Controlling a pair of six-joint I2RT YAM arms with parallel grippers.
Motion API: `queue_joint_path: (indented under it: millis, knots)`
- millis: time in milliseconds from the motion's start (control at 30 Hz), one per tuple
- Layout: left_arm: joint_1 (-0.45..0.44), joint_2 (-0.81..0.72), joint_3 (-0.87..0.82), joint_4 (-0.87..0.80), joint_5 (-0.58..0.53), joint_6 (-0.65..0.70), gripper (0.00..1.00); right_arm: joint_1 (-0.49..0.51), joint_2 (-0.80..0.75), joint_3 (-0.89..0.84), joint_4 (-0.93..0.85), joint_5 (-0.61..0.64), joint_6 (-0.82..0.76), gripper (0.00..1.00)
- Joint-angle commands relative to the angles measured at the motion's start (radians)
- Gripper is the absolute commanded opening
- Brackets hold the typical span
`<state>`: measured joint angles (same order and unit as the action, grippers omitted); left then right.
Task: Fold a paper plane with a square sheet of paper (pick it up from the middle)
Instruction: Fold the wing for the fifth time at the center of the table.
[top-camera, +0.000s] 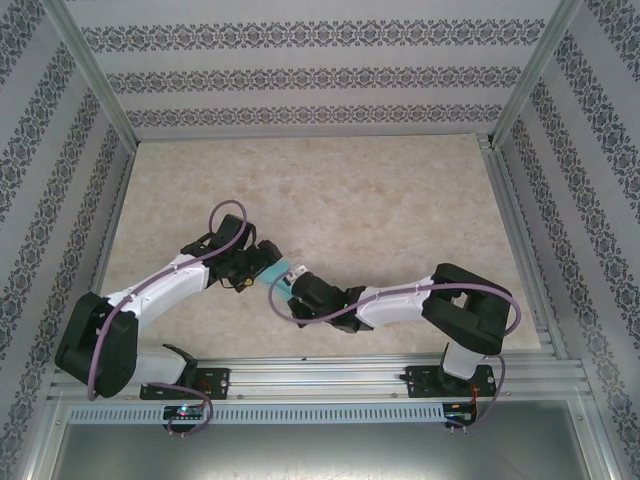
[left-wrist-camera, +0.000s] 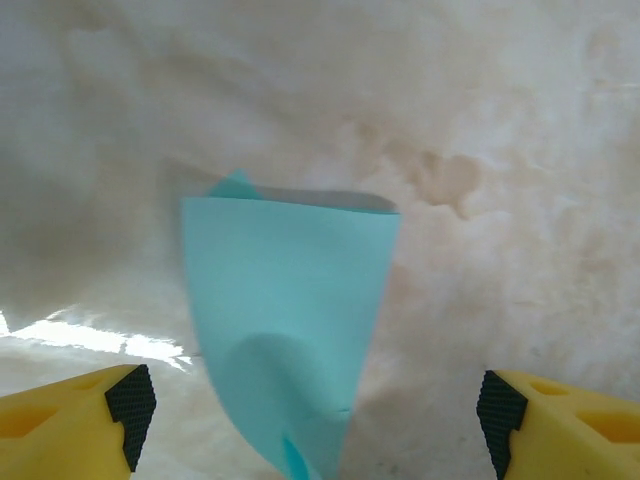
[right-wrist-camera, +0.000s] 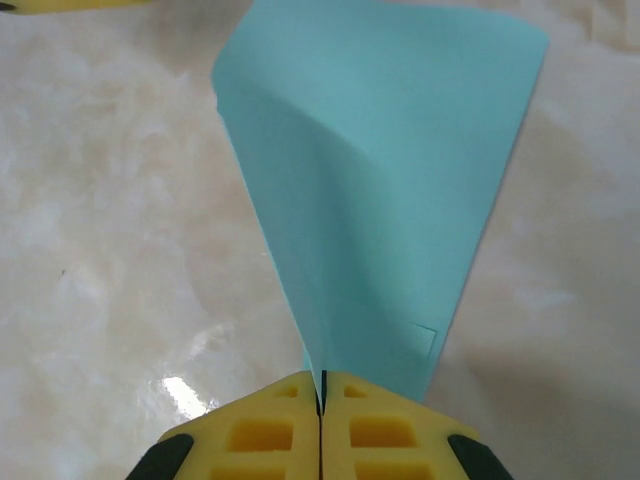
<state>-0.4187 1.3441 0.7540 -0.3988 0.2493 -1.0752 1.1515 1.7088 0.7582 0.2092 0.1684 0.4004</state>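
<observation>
The square sheet of paper (right-wrist-camera: 380, 180) is turquoise and bent into a wedge that narrows toward my right gripper (right-wrist-camera: 321, 385). That gripper is shut on the paper's narrow end and holds it above the table. From above, the paper (top-camera: 277, 272) sits between the two grippers near the table's front middle. My left gripper (left-wrist-camera: 315, 405) is open, its yellow fingers (left-wrist-camera: 120, 405) wide on either side of the paper (left-wrist-camera: 290, 320) and apart from it. The right gripper (top-camera: 292, 285) comes in from the right and the left gripper (top-camera: 262, 262) from the left. The paper plane is being folded from this sheet.
The beige marbled table (top-camera: 380, 200) stretches behind and to both sides of the grippers. Patterned walls (top-camera: 300, 80) and metal frame posts enclose it. A metal rail (top-camera: 330, 378) with the arm bases runs along the near edge.
</observation>
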Motion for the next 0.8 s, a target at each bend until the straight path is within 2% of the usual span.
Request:
queue_joint_path:
  millis: [0, 100, 333, 533, 600, 767]
  knots:
    - [0.019, 0.038, 0.001, -0.099, -0.006, -0.029, 0.86, 0.055, 0.011, 0.028, -0.001, 0.213, -0.174, 0.05]
    - [0.02, 0.058, -0.008, -0.074, 0.033, -0.028, 0.83, 0.071, 0.023, 0.035, 0.014, 0.238, -0.239, 0.05]
    - [0.021, 0.107, 0.0, -0.06, 0.071, -0.013, 0.61, 0.097, 0.032, 0.036, 0.054, 0.263, -0.317, 0.06]
    - [0.021, 0.112, 0.004, -0.042, 0.079, -0.016, 0.35, 0.102, 0.046, 0.036, 0.055, 0.248, -0.319, 0.08]
    - [0.021, 0.118, 0.009, -0.048, 0.08, -0.009, 0.19, 0.103, 0.045, 0.035, 0.051, 0.242, -0.318, 0.12]
    - [0.021, 0.135, 0.026, -0.062, 0.076, 0.009, 0.01, 0.094, 0.029, 0.041, 0.019, 0.161, -0.295, 0.23]
